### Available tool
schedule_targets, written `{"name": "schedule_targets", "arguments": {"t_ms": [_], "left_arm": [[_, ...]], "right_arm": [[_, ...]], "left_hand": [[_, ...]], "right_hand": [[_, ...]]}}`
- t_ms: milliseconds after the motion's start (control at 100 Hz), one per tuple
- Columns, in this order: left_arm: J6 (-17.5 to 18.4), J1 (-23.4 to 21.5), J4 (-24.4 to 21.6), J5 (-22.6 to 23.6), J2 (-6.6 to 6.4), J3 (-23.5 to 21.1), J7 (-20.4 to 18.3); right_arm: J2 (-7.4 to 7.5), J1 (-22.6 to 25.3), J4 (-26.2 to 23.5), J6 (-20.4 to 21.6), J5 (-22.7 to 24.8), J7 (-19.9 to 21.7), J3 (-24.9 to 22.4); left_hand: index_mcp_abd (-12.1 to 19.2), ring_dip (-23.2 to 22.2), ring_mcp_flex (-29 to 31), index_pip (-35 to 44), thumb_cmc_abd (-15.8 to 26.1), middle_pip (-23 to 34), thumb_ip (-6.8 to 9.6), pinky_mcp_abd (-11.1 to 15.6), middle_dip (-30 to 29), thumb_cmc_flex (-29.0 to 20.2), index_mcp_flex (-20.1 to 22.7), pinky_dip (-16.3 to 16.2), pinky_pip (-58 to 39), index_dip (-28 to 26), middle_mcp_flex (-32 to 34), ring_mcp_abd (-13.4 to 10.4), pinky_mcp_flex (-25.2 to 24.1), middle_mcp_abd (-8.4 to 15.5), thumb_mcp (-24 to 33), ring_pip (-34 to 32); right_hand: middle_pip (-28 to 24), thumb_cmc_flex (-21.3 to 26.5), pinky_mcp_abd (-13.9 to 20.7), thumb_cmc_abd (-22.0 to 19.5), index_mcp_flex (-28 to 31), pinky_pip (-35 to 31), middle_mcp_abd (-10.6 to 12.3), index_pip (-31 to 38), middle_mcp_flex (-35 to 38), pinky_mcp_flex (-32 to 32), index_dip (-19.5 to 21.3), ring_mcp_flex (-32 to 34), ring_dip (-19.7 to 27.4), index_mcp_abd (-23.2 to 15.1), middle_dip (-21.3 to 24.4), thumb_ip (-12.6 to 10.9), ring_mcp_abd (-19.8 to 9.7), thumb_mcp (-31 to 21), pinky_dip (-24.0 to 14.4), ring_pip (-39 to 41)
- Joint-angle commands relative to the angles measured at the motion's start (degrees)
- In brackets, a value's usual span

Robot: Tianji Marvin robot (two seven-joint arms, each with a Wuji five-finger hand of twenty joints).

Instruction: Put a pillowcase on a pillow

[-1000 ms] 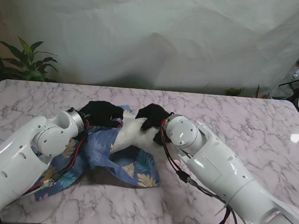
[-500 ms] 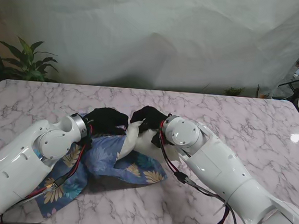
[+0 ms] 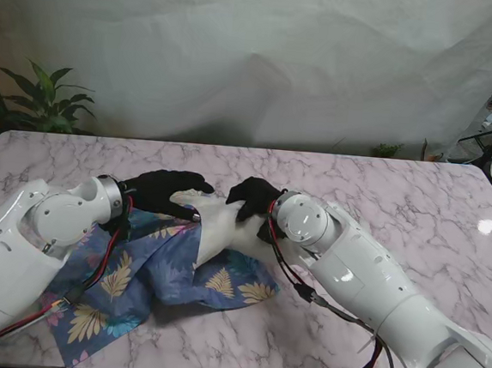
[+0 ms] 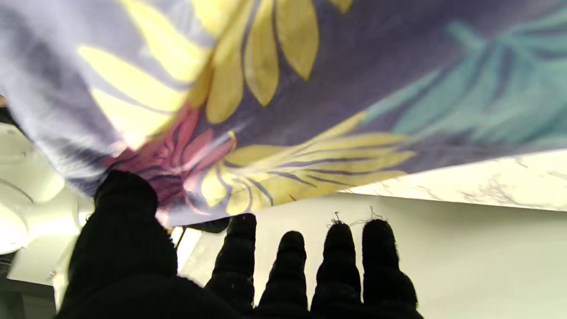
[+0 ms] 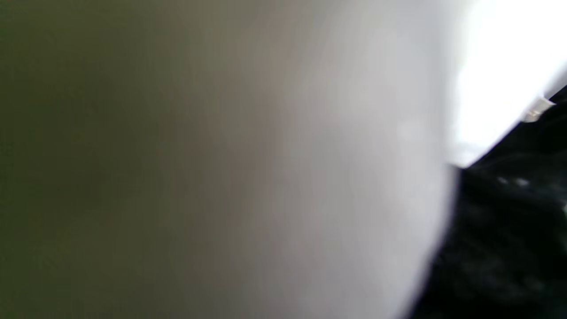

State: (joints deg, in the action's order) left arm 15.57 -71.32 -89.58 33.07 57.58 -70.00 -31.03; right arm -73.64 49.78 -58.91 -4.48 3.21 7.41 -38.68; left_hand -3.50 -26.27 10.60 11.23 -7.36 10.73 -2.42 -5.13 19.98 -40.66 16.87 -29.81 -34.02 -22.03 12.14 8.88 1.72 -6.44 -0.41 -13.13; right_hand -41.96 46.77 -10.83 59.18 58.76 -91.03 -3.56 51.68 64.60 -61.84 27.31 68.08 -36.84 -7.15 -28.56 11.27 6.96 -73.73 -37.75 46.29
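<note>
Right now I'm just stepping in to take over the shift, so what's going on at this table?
A two-armed robot is working a white pillow into a blue floral pillowcase on the marble table. The black-gloved right hand grips the pillow's exposed end. The black-gloved left hand sits at the pillowcase's opening, fingers extended; whether it pinches the cloth is unclear. Only the pillow's left part is inside the case.

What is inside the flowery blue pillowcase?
A white pillow pokes out of the pillowcase, held by the right hand. How far in it reaches is hidden by the cloth.
</note>
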Motion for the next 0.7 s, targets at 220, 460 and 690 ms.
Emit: {"name": "schedule_targets", "arguments": {"t_ms": [220, 460, 690], "left_arm": [[-5.8, 3.0, -0.4, 1.9, -2.72, -5.9, -13.7], [-3.8, 3.9, 3.6, 5.1, -4.14, -8.2, -19.6], [0.8, 5.8, 7.7, 7.6, -5.03, -5.6, -22.1]], "right_arm": [[-0.86, 1.1, 1.3, 2.1, -0.7, -2.2, -0.8], [-1.17, 1.2, 2.0, 3.7, -0.2, -3.2, -0.5], [-1.37, 1.8, 1.1, 4.7, 1.0, -5.8, -0.9]], "left_hand": [[2.4, 1.3, -3.7, -5.5, -0.2, -3.8, -0.1, -0.6, -0.9, -3.8, -2.7, 1.3, 7.4, 2.3, -3.9, -0.5, -2.0, -0.8, -1.3, 1.7], [3.2, 1.3, -3.2, -6.8, -4.3, -5.1, 0.45, -0.8, -0.7, -5.5, -4.1, 1.3, 9.3, 3.3, -4.4, -0.7, -1.4, -0.7, 0.0, 1.5], [3.8, -2.3, 3.5, -12.2, -7.5, -3.1, -0.01, 0.3, 1.9, -3.1, -9.2, -3.5, 2.3, 13.4, -3.6, -0.8, 2.5, 0.3, 9.7, -1.5]], "right_hand": [[-4.6, 4.5, 20.6, -8.0, 3.9, -0.9, 2.6, 5.5, 2.2, -3.3, 2.2, 6.9, -1.7, -4.1, -1.5, -4.1, -5.4, -11.2, -0.3, 13.6], [-4.7, 4.5, 20.6, -8.1, 3.9, -0.7, 2.7, 5.6, 2.2, -3.3, 2.2, 6.9, -1.7, -4.2, -1.5, -4.1, -5.4, -11.2, -0.3, 13.5], [-4.8, 4.5, 20.5, -8.1, 3.9, -0.7, 2.9, 5.7, 2.2, -3.3, 2.2, 6.9, -1.7, -4.3, -1.5, -4.0, -5.5, -11.2, -0.3, 13.5]]}}
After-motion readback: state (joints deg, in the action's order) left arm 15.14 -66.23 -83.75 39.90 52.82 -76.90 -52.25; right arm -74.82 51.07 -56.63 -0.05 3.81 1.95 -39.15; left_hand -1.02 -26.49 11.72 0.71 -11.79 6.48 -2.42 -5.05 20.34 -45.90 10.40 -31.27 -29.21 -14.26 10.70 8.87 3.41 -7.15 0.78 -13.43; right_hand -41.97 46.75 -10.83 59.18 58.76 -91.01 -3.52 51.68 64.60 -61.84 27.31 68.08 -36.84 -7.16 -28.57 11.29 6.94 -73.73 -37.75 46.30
